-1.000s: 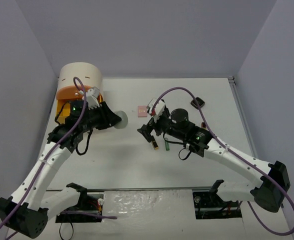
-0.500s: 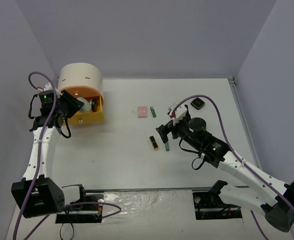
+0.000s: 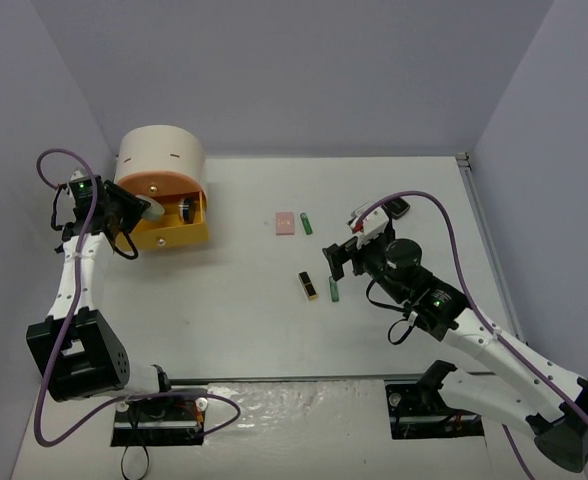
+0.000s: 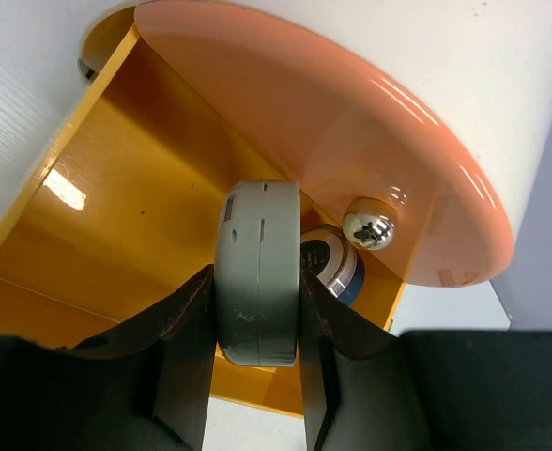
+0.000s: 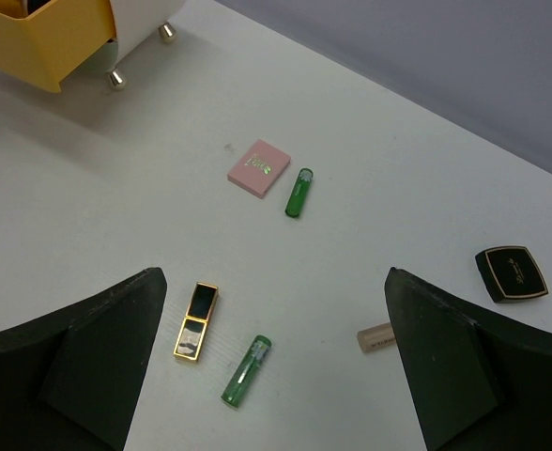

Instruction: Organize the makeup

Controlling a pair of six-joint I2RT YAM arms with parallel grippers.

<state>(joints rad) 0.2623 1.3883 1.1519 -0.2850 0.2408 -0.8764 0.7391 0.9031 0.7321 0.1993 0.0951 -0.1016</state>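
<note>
My left gripper (image 3: 134,211) is shut on the round sage compact (image 4: 257,246), which stands on edge between the fingers (image 4: 184,319) over the open yellow drawer (image 4: 116,188). A blue compact (image 4: 337,266) lies in the drawer behind it. My right gripper (image 3: 340,262) hangs open above the table with nothing in it. Under it lie a gold-black tube (image 5: 195,321), a green tube (image 5: 246,371) and a peach tube (image 5: 377,337). Farther off are a pink square (image 5: 258,169), a second green tube (image 5: 299,193) and a black square compact (image 5: 511,273).
The cream drum-shaped box (image 3: 159,160) stands at the back left with its yellow drawer (image 3: 174,236) pulled out toward the front. Grey walls close in the left, back and right sides. The right arm's purple cable loops over the black compact (image 3: 400,207).
My left gripper has carried the sage compact from the table's middle back to the drawer. My right gripper has drawn away to the right, off the gold-black tube, still open.
</note>
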